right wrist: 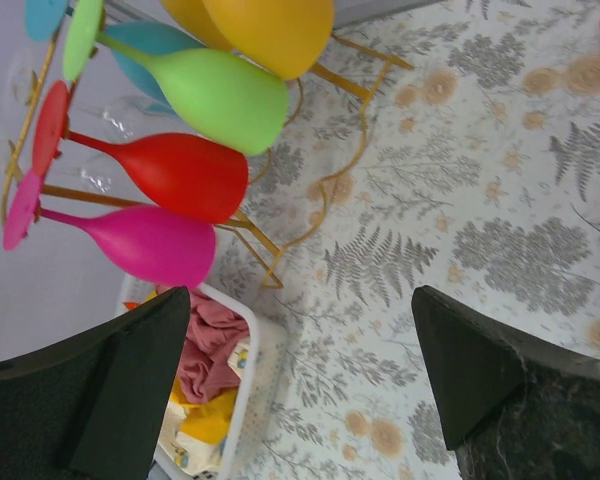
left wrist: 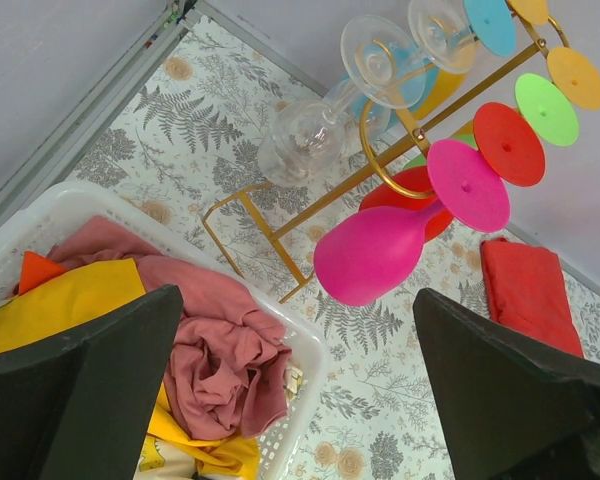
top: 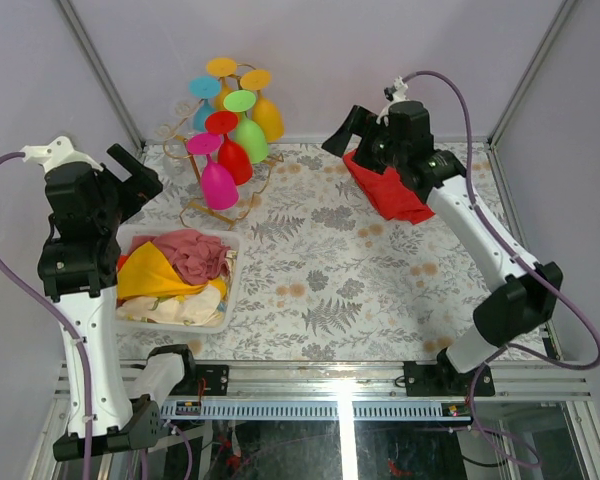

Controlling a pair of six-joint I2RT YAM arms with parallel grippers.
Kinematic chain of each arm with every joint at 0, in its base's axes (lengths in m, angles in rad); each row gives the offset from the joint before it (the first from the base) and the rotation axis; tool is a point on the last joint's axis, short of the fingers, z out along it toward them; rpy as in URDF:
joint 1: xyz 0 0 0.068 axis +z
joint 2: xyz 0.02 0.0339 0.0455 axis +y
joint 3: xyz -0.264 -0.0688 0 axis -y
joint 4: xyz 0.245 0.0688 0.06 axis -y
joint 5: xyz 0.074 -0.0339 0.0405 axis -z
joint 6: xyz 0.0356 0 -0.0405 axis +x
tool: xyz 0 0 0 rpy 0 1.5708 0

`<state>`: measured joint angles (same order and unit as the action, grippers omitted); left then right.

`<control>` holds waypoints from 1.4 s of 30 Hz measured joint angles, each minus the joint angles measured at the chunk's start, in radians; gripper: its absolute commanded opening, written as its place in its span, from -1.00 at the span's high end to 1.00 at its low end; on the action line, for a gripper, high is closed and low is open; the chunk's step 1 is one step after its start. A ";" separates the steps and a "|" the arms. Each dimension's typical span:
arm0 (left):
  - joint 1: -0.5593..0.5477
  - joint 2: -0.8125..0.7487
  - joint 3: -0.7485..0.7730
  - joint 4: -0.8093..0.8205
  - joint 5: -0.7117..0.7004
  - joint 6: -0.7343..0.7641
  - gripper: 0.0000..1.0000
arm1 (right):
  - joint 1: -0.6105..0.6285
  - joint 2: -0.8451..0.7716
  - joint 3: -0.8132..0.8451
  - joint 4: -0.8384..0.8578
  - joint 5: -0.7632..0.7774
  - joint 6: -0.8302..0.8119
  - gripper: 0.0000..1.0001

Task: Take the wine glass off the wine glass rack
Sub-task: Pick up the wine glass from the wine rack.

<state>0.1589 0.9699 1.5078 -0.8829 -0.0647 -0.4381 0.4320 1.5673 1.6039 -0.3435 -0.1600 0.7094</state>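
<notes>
At far left the left claw (top: 135, 172) hangs released, jaws wide, above the white plastic basket (left wrist: 313, 352) of crumpled cloths. Just beyond it, at the back of the fern-patterned counter (top: 330, 290), stands the thin gold wire wine glass rack (left wrist: 330, 192). The magenta opaque wine glass (left wrist: 370, 255) hangs upside down at its near, lowest end, its foot caught on the arm. It looks like plastic or silicone, so probably light and forgiving. The rounded bowl may slip, so gripping where it narrows toward the stem seems safer. The rack looks light and could drag along, endangering the clear glasses (left wrist: 305, 140) behind. At right, the right claw (top: 342, 132) is likewise released, over a folded red cloth (top: 385, 190).
</notes>
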 measured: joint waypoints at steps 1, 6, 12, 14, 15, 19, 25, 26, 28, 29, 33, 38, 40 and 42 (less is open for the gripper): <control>0.000 -0.002 0.001 0.000 -0.004 -0.001 -1.00 | 0.000 0.021 0.020 0.005 -0.009 0.008 -0.98; 0.000 -0.010 0.000 0.001 -0.020 -0.010 -1.00 | 0.000 0.102 0.070 0.044 -0.049 0.045 -0.97; 0.000 -0.014 -0.012 0.011 -0.023 -0.014 -1.00 | -0.004 0.142 0.082 0.074 -0.083 0.089 -0.90; 0.000 -0.011 -0.013 0.012 -0.028 -0.014 -1.00 | -0.007 0.181 0.116 0.088 -0.102 0.106 -0.87; 0.000 -0.010 -0.013 0.013 -0.030 -0.014 -1.00 | -0.008 0.201 0.134 0.094 -0.112 0.113 -0.85; 0.000 -0.008 -0.015 0.015 -0.031 -0.014 -1.00 | -0.011 0.306 0.249 0.110 -0.140 0.153 -0.78; 0.000 -0.011 -0.020 0.015 -0.029 -0.018 -1.00 | -0.012 0.424 0.388 0.130 -0.149 0.229 -0.72; 0.000 -0.011 -0.020 0.014 -0.029 -0.019 -1.00 | -0.012 0.435 0.403 0.132 -0.149 0.241 -0.72; 0.000 -0.011 -0.020 0.014 -0.029 -0.020 -1.00 | -0.012 0.459 0.433 0.134 -0.150 0.264 -0.71; 0.000 -0.011 -0.020 0.014 -0.029 -0.021 -1.00 | -0.013 0.473 0.452 0.135 -0.153 0.274 -0.68; 0.000 -0.013 -0.020 0.014 -0.029 -0.022 -1.00 | -0.013 0.539 0.558 0.142 -0.166 0.307 -0.64; 0.000 -0.018 -0.020 0.014 -0.021 -0.026 -1.00 | -0.013 0.624 0.697 0.148 -0.169 0.358 -0.62; 0.000 -0.017 -0.020 0.014 -0.013 -0.026 -1.00 | -0.013 0.652 0.734 0.150 -0.165 0.374 -0.62; 0.000 -0.017 -0.020 0.014 -0.004 -0.026 -1.00 | -0.012 0.678 0.766 0.151 -0.157 0.384 -0.61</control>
<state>0.1593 0.9531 1.4876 -0.8684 -0.0689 -0.4641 0.4202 2.2452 2.3703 -0.1921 -0.3172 1.0931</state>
